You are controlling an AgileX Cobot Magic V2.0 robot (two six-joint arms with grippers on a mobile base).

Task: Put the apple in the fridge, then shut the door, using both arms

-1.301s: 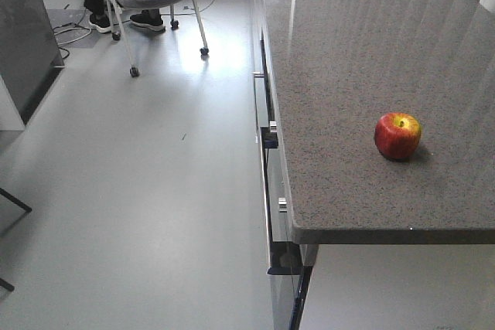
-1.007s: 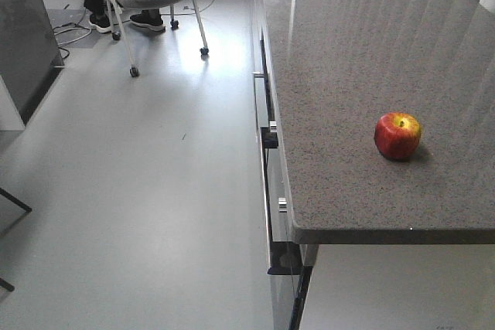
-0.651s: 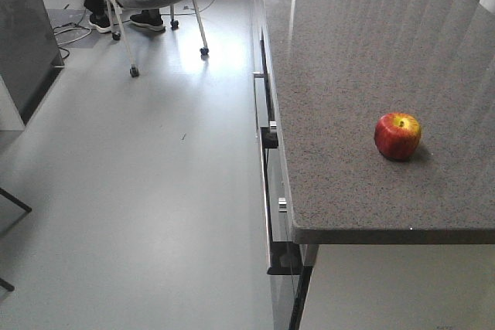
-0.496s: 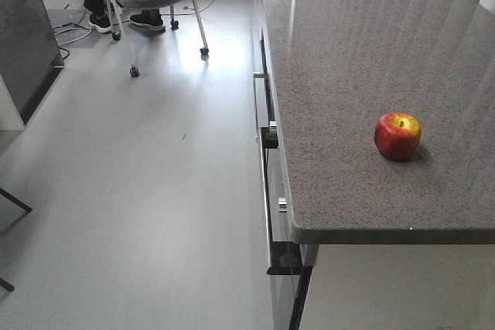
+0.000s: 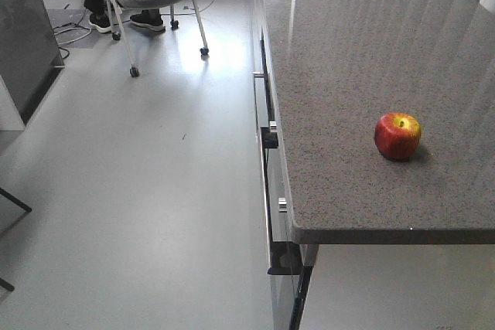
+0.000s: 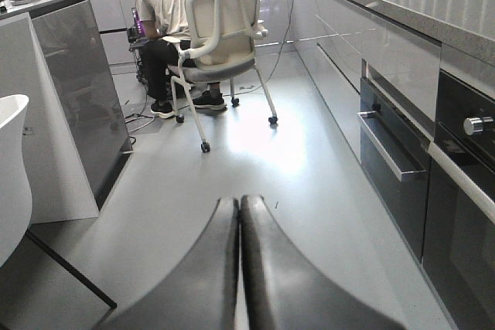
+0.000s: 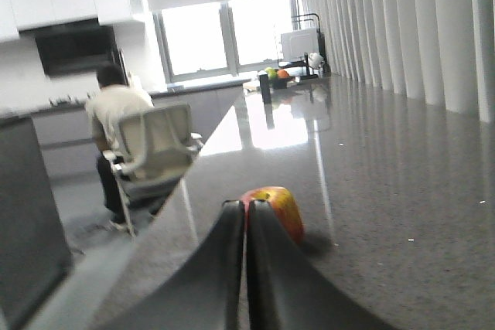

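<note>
Open countertop (image 5: 348, 75) lies on all sides of the apple (image 5: 397, 136).

No text, label, brand, number or sign can be read in any of the three views.
</note>
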